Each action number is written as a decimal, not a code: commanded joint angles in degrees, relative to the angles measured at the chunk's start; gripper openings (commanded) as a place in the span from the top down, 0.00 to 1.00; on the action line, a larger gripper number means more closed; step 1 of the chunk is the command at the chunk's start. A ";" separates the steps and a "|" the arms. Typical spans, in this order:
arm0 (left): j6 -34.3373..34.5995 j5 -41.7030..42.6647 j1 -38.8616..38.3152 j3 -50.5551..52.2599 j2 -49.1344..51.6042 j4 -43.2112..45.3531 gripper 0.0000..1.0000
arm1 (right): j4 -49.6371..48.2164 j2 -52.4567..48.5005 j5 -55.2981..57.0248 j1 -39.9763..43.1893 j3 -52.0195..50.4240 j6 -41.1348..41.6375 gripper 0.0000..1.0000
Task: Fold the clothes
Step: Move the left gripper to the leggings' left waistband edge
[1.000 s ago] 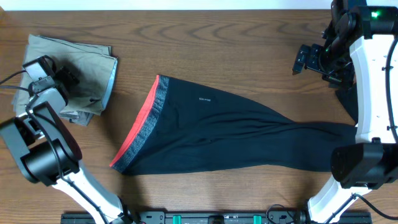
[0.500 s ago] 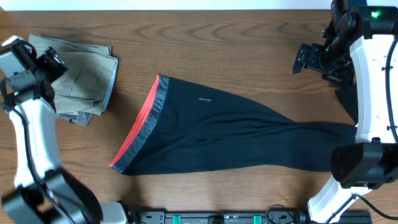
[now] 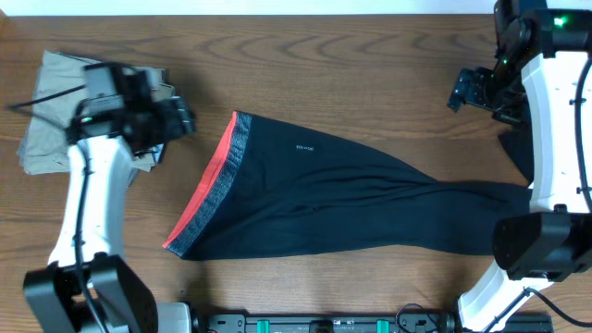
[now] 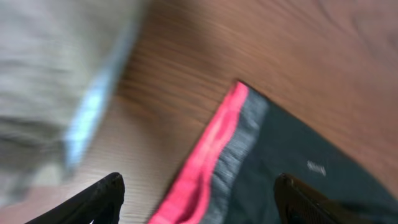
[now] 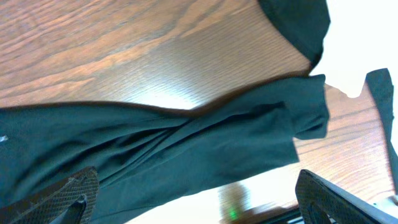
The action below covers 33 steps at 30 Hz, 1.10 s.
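Since the earlier frame, my left arm has swung in from the table's left edge, and my left gripper (image 3: 178, 120) now hangs over the right edge of the folded beige trousers (image 3: 46, 120), short of the leggings. Table (image 3: 370, 55): brown wood grain, carrying both garments. Leggings (image 3: 342, 199): black, lying flat across the middle of the table, waist end to the left, legs running right and twisting together as they pass under my right arm towards the right edge. Trousers: at the far left, well apart from the leggings. Waistband (image 3: 211, 180): red outer stripe with a grey band inside it, slanting from upper right to lower left, bare wood between it and the trousers. Left jaws: spread wide, nothing between them; the wrist view looks down on the waistband. Right gripper (image 3: 462, 90): held above bare wood at the upper right, jaws spread fully, empty. Logo (image 3: 304, 147): small, white, just inside the waist; unreadable.
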State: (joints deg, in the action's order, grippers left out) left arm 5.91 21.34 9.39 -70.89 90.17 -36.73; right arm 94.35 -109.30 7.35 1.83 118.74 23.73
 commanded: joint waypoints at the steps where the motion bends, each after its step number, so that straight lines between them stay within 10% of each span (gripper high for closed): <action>1: -3.65 1.33 -4.33 0.28 2.80 0.96 0.21 | 0.31 -0.09 2.56 1.42 -0.02 1.09 0.01; 33: -5.22 -7.82 -16.04 0.26 21.18 19.37 0.21 | 1.73 -0.11 2.71 2.23 -0.04 -1.07 0.01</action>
State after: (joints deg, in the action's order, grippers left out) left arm 0.60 16.75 -6.00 -70.70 110.28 -17.56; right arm 96.18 -109.30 9.06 3.53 118.74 23.42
